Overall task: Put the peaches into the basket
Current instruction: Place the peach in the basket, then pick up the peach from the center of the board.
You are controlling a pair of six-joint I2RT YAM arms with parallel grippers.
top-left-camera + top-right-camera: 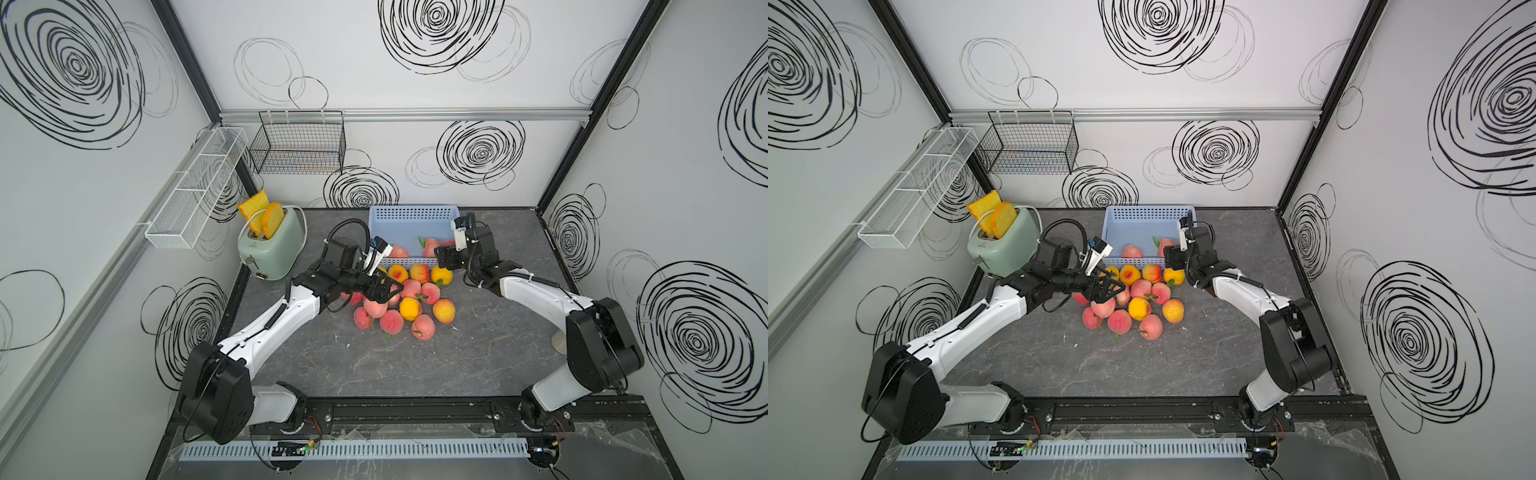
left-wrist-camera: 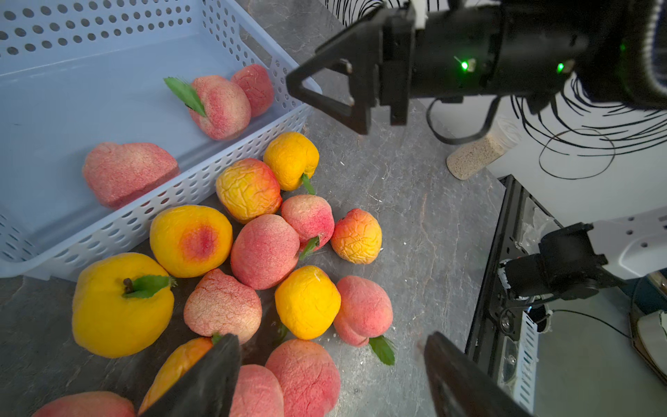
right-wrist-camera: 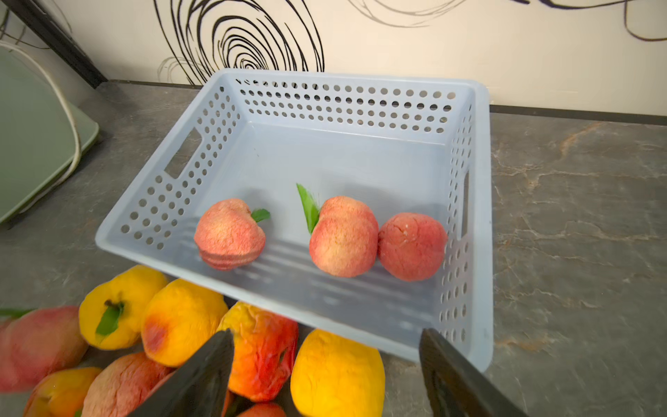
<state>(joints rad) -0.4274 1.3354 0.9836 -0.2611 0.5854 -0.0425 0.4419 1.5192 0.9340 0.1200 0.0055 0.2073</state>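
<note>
**A:** Where are the peaches?

**B:** Three pink peaches (image 3: 343, 238) lie inside the light-blue perforated basket (image 3: 346, 77), along its near wall. One is alone. The other two touch each other toward the corner on the robot's right. The remaining fruit, pink, yellow and orange, sits in a heap (image 1: 410, 308) on the grey table (image 1: 457, 365). It is just in front of the basket, and the rearmost pieces are against its wall.

**A:** And the left gripper (image 2: 332, 339)?

**B:** It hangs over the heap's left side. Its jaws stand apart with nothing between them, and the fruit below is untouched.

**A:** The right gripper (image 3: 325, 334)?

**B:** It is above the basket's near wall, by the right corner. Its jaws are spread wide and hold nothing. In the right wrist view the basket rim and a yellow peach (image 3: 337, 375) show in the gap between them.

**A:** Anything else on the table?

**B:** A mint-green toaster (image 1: 272, 245) stands at the back left, well apart from the fruit, with two toast slices (image 1: 262, 212) sticking up from its slots.
</note>
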